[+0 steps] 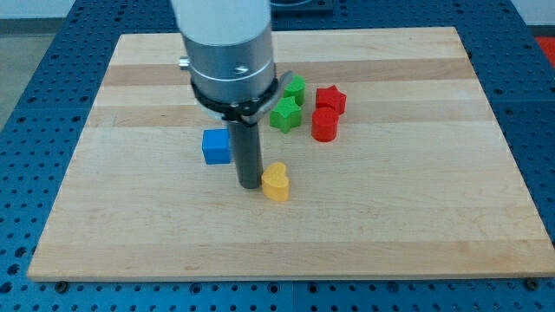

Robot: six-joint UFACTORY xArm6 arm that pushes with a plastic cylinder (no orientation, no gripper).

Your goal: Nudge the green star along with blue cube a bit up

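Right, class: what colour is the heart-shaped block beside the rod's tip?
Yellow. The heart shows best in the camera view, the only one.

Robotics lab: wooden board (434, 217) on blue perforated bench (26, 104).

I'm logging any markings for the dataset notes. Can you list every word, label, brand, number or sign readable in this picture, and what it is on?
None: no readable text, number or sign shows in the camera view.
The wooden board is bare wood.
The blue cube, green star, second green block, red star, red cylinder and yellow heart carry no markings.
The arm's metal housing above my tip shows no label.
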